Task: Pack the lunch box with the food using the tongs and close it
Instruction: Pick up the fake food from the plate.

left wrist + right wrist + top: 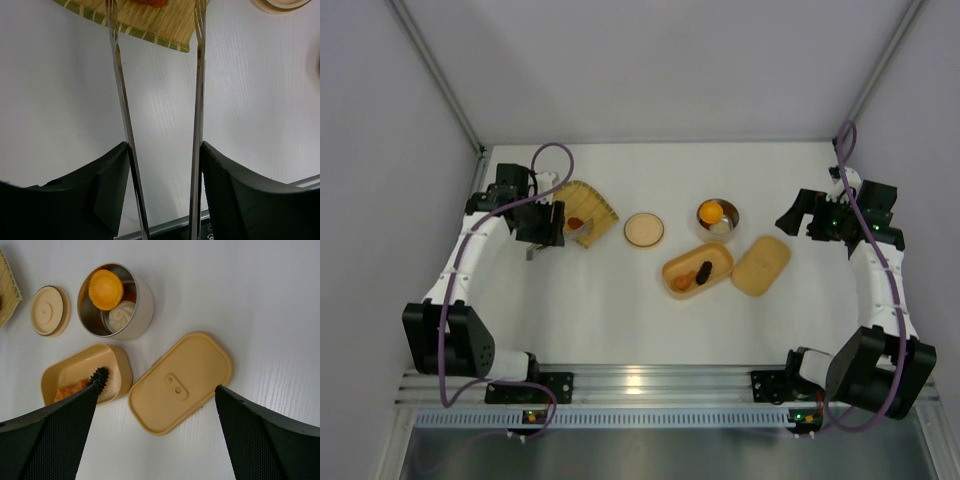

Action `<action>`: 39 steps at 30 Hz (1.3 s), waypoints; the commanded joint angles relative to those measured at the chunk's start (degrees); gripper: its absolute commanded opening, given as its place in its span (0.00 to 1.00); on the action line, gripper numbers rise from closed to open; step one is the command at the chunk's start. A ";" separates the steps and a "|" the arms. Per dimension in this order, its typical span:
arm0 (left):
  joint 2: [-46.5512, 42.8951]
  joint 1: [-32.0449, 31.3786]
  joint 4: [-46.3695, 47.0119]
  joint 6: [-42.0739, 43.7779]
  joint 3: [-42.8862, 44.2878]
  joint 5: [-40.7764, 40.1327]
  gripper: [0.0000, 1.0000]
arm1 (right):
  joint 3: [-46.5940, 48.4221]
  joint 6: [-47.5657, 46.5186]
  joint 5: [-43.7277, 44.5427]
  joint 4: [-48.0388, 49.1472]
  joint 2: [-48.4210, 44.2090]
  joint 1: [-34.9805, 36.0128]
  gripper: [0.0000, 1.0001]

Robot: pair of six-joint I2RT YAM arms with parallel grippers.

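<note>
- At the table's (60,100) left side, the left gripper (165,150) clamps the tongs (198,100) by both arms.
- Tongs run straight out from it, tips apart over the woven tray (160,25), flanking a red-orange food piece (150,2).
- Judged step: fetching that piece; next needs a gentle squeeze, then a carry rightward.
- Farther right, the lunch box (82,367) sits open, lid (180,382) just beside it; right gripper (156,389) spread, empty.

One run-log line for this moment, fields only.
left gripper: part open on tongs, tips at woven tray | right gripper: open, empty | lunch box: open, orange and dark food inside | lid: off, lying alongside
</note>
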 commanded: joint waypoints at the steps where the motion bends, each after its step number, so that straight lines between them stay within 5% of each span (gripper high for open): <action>1: -1.96 0.95 0.02 -0.75 -0.07 -2.90 0.62 | 0.14 -0.06 -0.81 0.88 -1.87 -0.94 0.99; 39: 11.49 1.31 5.82 -3.30 3.89 3.51 0.55 | 0.49 -0.32 -0.63 0.44 -1.87 -0.86 0.99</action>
